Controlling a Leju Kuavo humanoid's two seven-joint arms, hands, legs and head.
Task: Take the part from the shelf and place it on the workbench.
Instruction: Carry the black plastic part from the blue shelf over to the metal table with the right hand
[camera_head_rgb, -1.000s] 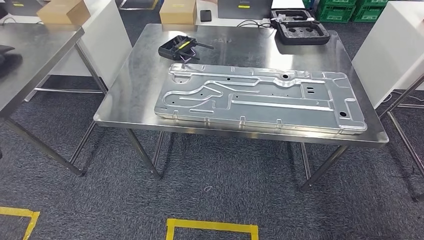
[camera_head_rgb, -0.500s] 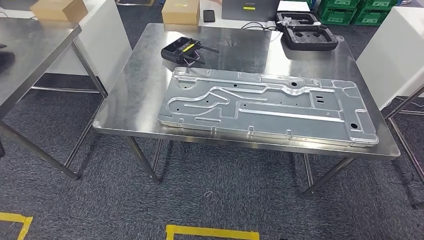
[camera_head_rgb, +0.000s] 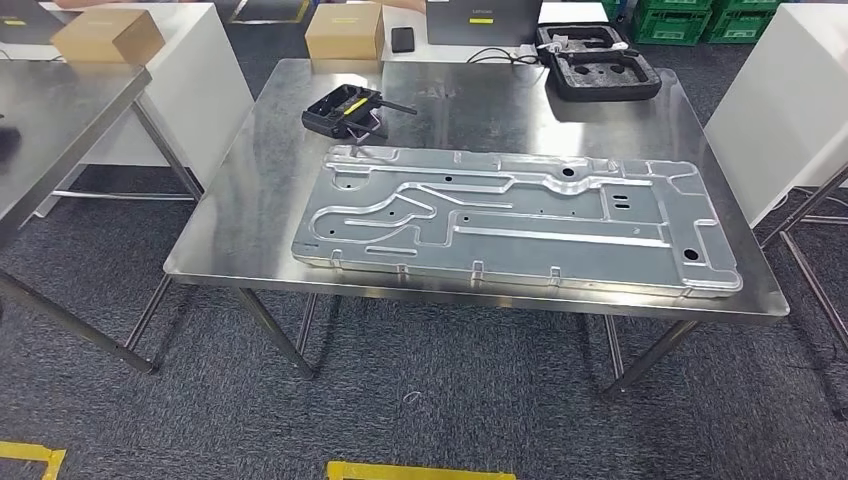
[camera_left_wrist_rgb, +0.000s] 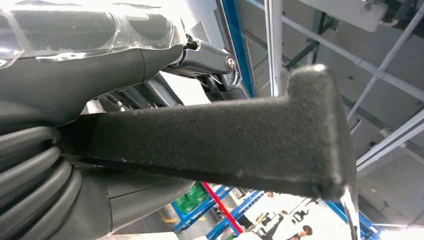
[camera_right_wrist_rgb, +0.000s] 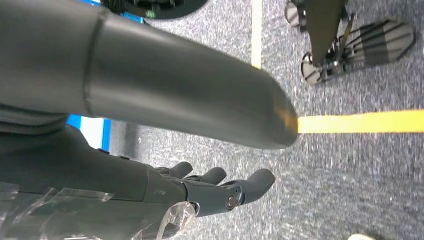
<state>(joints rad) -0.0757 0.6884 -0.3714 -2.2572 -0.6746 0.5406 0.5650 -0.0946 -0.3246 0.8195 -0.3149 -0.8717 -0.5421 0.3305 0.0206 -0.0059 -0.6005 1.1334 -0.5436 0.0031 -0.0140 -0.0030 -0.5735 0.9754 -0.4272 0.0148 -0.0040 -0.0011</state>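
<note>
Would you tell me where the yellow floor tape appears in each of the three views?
Head view: the yellow floor tape lies at the bottom edge, on the floor in front of the steel table.
Left wrist view: a small piece shows at the bottom, left of the blue shelving; this camera faces the ceiling beams.
Right wrist view: a yellow strip lies across the floor.
Shared landmark: the grey carpet.

The large metal plate (camera_head_rgb: 515, 220) covers most of the front part of the surface (camera_head_rgb: 250, 200). Bare strips stay along the 9 o'clock edge and around 12 o'clock, where a black controller (camera_head_rgb: 345, 108) and black foam tray (camera_head_rgb: 598, 70) stand as obstacles.
</note>
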